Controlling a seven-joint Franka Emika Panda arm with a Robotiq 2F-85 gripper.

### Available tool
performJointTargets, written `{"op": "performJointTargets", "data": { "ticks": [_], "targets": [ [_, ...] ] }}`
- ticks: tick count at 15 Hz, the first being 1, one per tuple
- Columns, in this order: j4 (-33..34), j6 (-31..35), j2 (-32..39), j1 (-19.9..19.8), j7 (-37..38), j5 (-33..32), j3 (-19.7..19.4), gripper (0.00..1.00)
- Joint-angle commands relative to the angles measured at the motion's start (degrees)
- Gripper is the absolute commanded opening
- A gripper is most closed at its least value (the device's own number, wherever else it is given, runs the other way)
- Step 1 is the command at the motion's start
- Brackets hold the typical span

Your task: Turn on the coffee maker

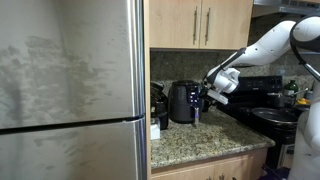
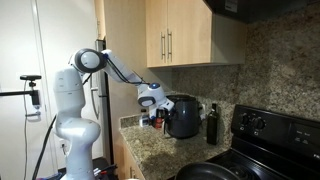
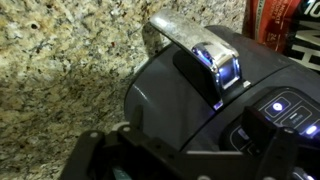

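Note:
The coffee maker [image 1: 183, 102] is a glossy black, rounded appliance on the granite counter, seen in both exterior views [image 2: 182, 117]. In the wrist view its top [image 3: 170, 95] fills the right part of the frame, with a chrome handle [image 3: 195, 45] and blue-lit buttons [image 3: 285, 108] on the panel at right. My gripper [image 1: 205, 99] is right at the machine's front [image 2: 155, 112]. In the wrist view the gripper [image 3: 190, 138] looks open and holds nothing, and one dark finger [image 3: 262, 130] rests over the control panel beside the lit buttons. I cannot tell whether it touches.
A steel refrigerator [image 1: 70, 90] stands beside the counter. A black stove with pans [image 1: 275, 112] is on the coffee maker's other side. A dark bottle [image 2: 211, 125] stands close by it. Wooden cabinets [image 2: 185, 35] hang overhead. A red item [image 3: 285, 20] sits behind the machine.

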Motion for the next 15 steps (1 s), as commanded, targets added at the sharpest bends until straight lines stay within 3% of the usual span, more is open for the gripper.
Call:
{"op": "performJointTargets", "data": {
  "ticks": [1, 15],
  "targets": [
    [0.0, 0.0, 0.0, 0.0, 0.0, 0.0, 0.0, 1.00],
    [0.2, 0.9, -0.3, 0.3, -0.3, 0.4, 0.0, 1.00]
  ]
}}
